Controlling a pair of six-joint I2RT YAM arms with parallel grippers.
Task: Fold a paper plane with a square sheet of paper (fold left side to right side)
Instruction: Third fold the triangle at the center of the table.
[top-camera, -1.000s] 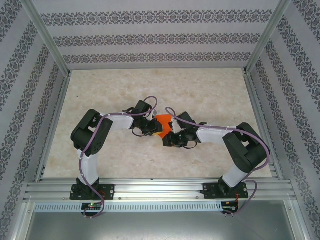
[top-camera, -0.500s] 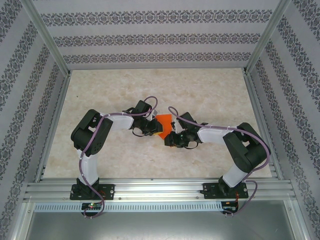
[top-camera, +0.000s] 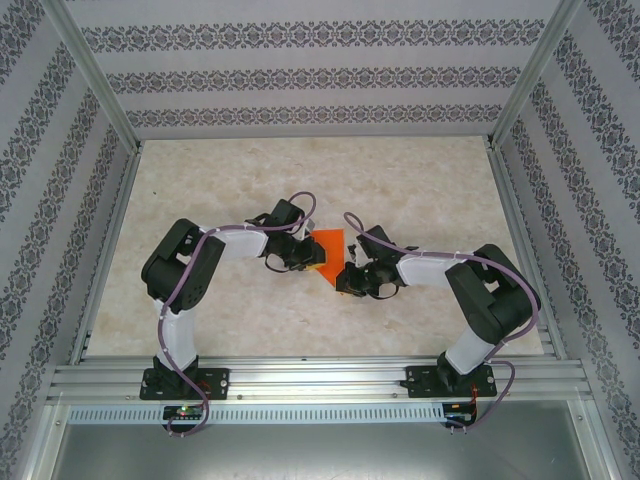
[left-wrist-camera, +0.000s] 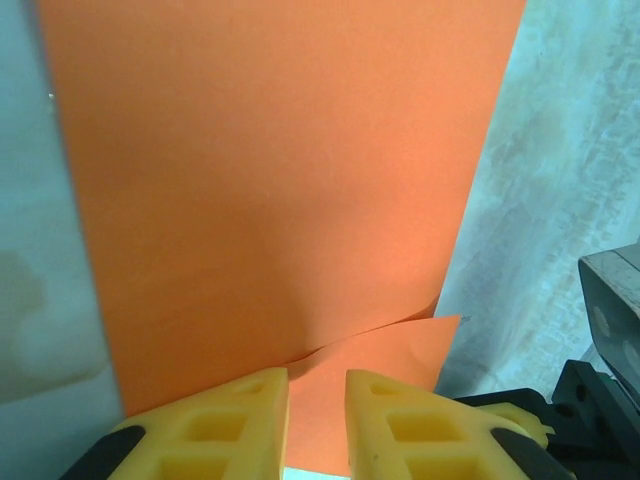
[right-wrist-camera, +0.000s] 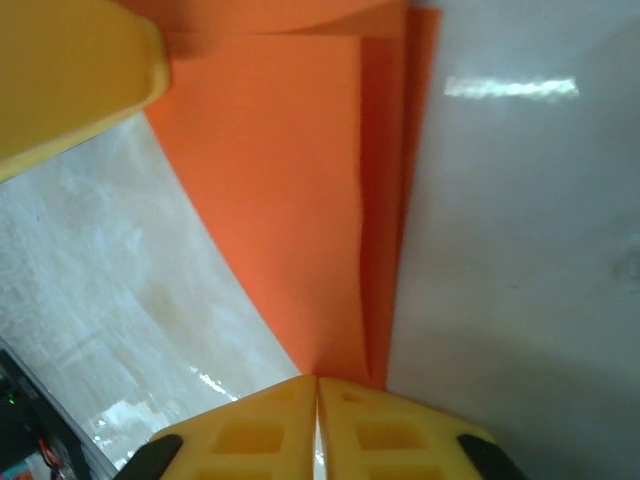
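Observation:
The square sheet of paper (top-camera: 330, 247) is bright orange and lies folded over on itself between the two arms at mid-table. In the left wrist view the paper (left-wrist-camera: 280, 180) shows two layers, the upper edge lifting off the lower near my left gripper (left-wrist-camera: 317, 420). That gripper's yellow fingers (left-wrist-camera: 230, 425) stand a narrow gap apart over the paper's near edge. In the right wrist view the paper (right-wrist-camera: 290, 200) narrows to a corner that runs into my right gripper (right-wrist-camera: 318, 400), whose jaws are pressed together on it. From above, the left gripper (top-camera: 310, 262) and right gripper (top-camera: 343, 275) flank the paper.
The marbled tabletop (top-camera: 400, 180) stretches out behind and beside the arms, fenced by aluminium rails (top-camera: 515, 230) and patterned walls. A yellow finger of the left gripper (right-wrist-camera: 70, 80) shows at the top left of the right wrist view. In the left wrist view part of the right arm (left-wrist-camera: 605, 380) sits close at the lower right.
My right gripper has closed onto the paper's corner and shifted slightly right. The paper now spreads flatter into a pointed shape. The left arm has barely moved.

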